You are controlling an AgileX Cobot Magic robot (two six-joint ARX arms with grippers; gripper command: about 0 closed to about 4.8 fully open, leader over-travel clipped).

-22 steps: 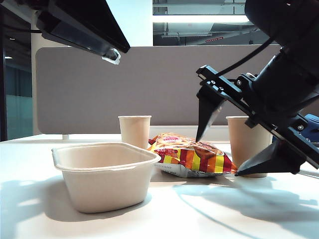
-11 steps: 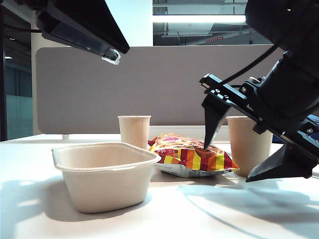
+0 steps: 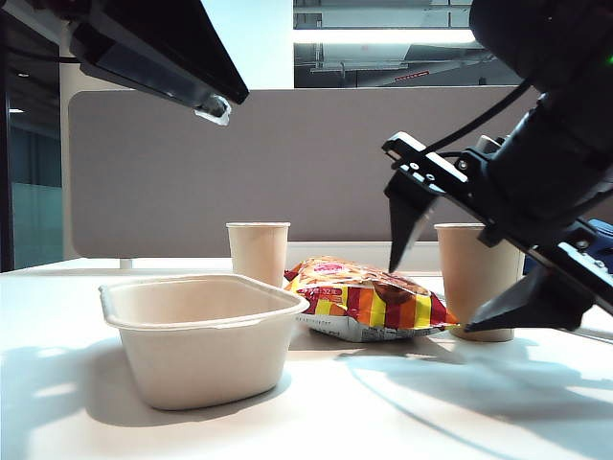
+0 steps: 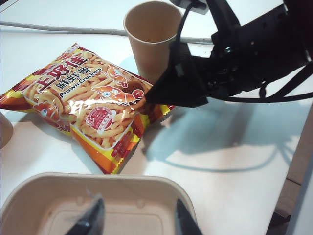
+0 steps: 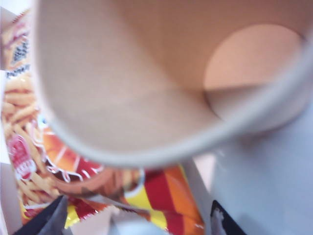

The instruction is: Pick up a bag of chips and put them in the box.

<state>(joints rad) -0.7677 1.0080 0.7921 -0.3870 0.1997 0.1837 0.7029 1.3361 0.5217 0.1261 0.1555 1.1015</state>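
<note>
Only left gripper idling | right gripper point(image 3: 460, 278) gaping beside glossy striped chip bag point(image 3: 369, 299) | left gripper point(image 4: 134, 220) hovering half-parted over beige pulp box point(image 3: 201, 331) | bag looking light, slippery, crushable; pinching its edge seeming safest

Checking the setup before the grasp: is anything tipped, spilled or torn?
Nothing stands out. The bag of chips lies flat and sealed, both paper cups stand upright, and the box sits level.

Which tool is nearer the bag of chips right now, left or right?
Right. The right tool is open at the bag of chips, one finger above it and one at its end by a paper cup. The left tool hangs over the box, apart from the bag.
</note>
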